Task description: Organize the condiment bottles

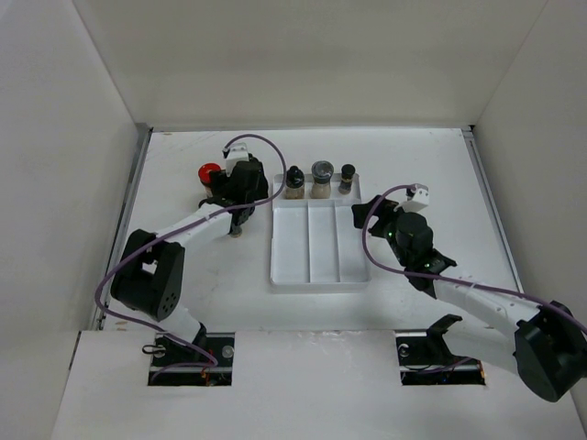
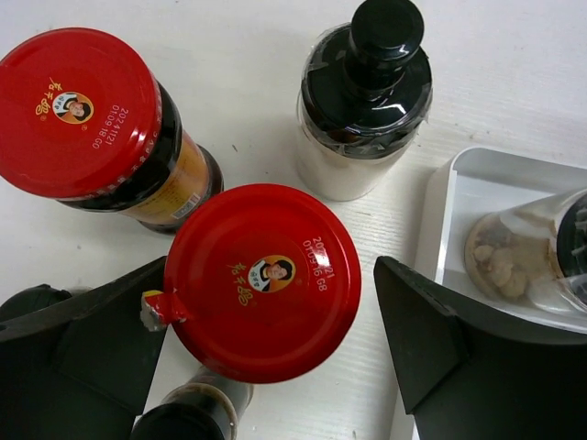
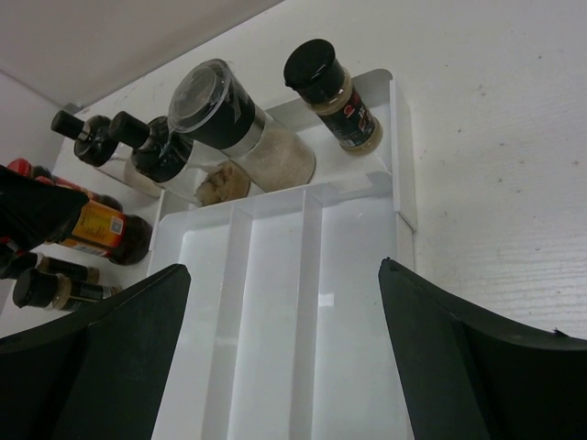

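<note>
My left gripper (image 1: 240, 197) hangs open over a cluster of condiment bottles left of the white tray (image 1: 316, 266). One red-capped amber jar (image 2: 261, 280) stands between its fingers, with a clear gap on the right side. A second red-capped jar (image 2: 78, 110) and a black-capped bottle of white powder (image 2: 367, 92) stand just beyond it. A small black-capped bottle (image 2: 188, 417) is nearer. At the tray's far end stand a black-capped bottle (image 1: 294, 181), a grey-lidded grinder (image 1: 322, 177) and a small black-capped jar (image 1: 348, 177). My right gripper (image 3: 284, 270) is open at the tray's right edge, holding nothing.
White walls enclose the table on the left, back and right. The tray's three long compartments (image 3: 275, 348) lie in front of the right gripper. A purple cable loops over each arm. The left arm's finger (image 3: 27, 206) shows at the left edge of the right wrist view.
</note>
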You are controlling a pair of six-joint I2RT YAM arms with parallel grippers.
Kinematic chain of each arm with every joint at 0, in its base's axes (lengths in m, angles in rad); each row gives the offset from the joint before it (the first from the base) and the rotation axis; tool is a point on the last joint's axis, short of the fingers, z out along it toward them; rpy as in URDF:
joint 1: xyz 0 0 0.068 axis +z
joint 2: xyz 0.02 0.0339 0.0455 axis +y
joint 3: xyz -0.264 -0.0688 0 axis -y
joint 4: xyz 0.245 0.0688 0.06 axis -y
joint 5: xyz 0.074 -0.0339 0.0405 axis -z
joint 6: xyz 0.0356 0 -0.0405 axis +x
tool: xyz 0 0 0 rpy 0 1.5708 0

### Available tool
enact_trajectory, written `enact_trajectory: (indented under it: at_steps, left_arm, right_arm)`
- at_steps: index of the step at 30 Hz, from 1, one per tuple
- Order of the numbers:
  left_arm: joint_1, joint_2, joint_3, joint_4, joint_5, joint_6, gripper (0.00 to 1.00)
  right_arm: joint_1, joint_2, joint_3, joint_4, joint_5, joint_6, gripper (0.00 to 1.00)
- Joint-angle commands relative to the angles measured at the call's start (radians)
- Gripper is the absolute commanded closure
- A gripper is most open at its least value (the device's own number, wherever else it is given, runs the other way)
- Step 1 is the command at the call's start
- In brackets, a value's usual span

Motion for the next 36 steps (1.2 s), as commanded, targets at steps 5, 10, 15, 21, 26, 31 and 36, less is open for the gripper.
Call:
enact_trajectory:
  at_steps: [5, 10, 15, 21, 26, 31, 36]
  left_arm:
    - [0.022, 0.036, 0.059, 0.068, 0.017, 0.009, 0.15]
    - [0.021, 0.033, 0.059, 0.084, 0.023, 0.012, 0.37]
    - [-0.002, -0.03, 0.049, 0.116, 0.017, 0.023, 0.51]
    - [-0.016, -0.123, 0.059, 0.151, 0.008, 0.032, 0.54]
    - [-0.048, -0.186, 0.084, 0.148, -0.009, 0.061, 0.55]
    - [-0.12, -0.266, 0.055, 0.101, -0.04, 0.064, 0.55]
    - [-0.278, -0.335, 0.004, 0.046, -0.048, 0.012, 0.55]
  right_arm:
    - [0.004, 0.016, 0.008, 0.075, -0.007, -0.002, 0.09]
    - [0.004, 0.02, 0.008, 0.077, -0.01, -0.005, 0.09]
    - [0.004, 0.045, 0.015, 0.081, -0.013, -0.007, 0.09]
    - [0.004, 0.042, 0.012, 0.089, -0.016, -0.007, 0.09]
    - [0.004, 0.028, 0.006, 0.089, -0.016, -0.007, 0.09]
    - [0.004, -0.004, -0.006, 0.089, -0.01, -0.005, 0.09]
    - [-0.005, -0.024, -0.02, 0.094, 0.004, 0.004, 0.09]
